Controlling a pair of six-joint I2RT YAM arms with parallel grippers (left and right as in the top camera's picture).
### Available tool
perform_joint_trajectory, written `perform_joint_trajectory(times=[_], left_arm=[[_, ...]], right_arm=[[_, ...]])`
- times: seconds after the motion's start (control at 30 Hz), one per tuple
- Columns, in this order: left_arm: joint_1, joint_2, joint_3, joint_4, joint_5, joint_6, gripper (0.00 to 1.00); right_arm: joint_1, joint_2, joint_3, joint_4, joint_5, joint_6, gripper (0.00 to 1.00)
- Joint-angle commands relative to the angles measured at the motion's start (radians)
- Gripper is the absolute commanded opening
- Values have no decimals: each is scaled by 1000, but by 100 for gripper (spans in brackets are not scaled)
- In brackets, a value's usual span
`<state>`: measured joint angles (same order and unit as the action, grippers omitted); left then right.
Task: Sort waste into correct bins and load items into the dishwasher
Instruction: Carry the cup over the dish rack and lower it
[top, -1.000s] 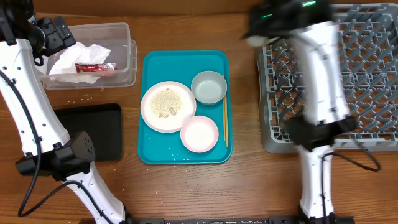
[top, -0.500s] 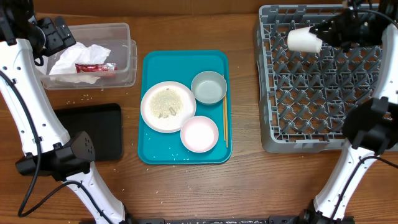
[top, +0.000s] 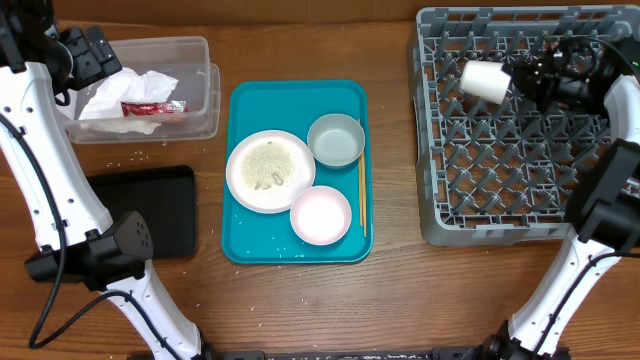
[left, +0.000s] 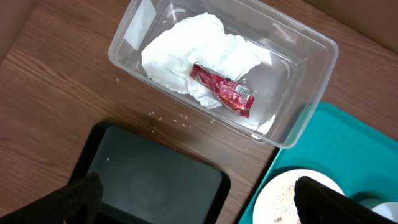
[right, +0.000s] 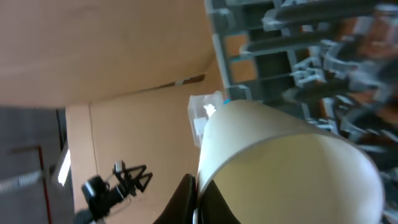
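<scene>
The right pincer (top: 520, 82) is clamped on the small white cup (top: 485, 80), held on its side over the grey dish rack (top: 520, 200), a little further in from the rack's far edge than half a second ago. The left pincer (left: 202, 199) hangs wide apart and empty above the clear tub. In the tub (left: 311, 93), the red wrapper (left: 222, 91), its print too small to read, lies on the crumpled napkin (left: 180, 53).

Right, far: white cup (top: 485, 80); grey rack (top: 500, 180), grid of pegs. Centre: teal tray (top: 250, 105); white plate (top: 270, 172), beige-speckled; grey-green bowl (top: 335, 140); white dish (top: 321, 215); pale wooden chopsticks (top: 362, 200). Left: clear tub (top: 200, 50); white napkin (top: 145, 85); red wrapper (top: 153, 108); black tray (top: 150, 210). Brown wood-grain table (top: 400, 300).
</scene>
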<state>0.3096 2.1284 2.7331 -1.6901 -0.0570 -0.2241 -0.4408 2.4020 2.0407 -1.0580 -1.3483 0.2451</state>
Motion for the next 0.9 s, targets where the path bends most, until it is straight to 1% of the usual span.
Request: perform_joint_trajectory(times=[0.0, 0.37, 0.47, 0.53, 0.57, 0.6, 0.87], left_arm=[[4, -8, -2, 1, -5, 22, 100], [4, -8, -2, 0, -5, 22, 100], [4, -8, -2, 0, -5, 22, 100], [4, -8, -2, 0, -5, 22, 100], [4, -8, -2, 1, -5, 22, 100], [4, -8, -2, 1, -5, 22, 100], [4, -8, -2, 1, -5, 22, 100]], right_arm=[[-27, -21, -3, -2, 76, 67, 4], [-42, -22, 14, -42, 169, 74, 9], [-44, -23, 35, -32, 67, 74, 4], [-41, -23, 37, 31, -101, 75, 4], [-35, -23, 37, 58, -157, 77, 4], [-29, -23, 36, 71, -168, 87, 4], [30, -21, 26, 53, 44, 124, 4]])
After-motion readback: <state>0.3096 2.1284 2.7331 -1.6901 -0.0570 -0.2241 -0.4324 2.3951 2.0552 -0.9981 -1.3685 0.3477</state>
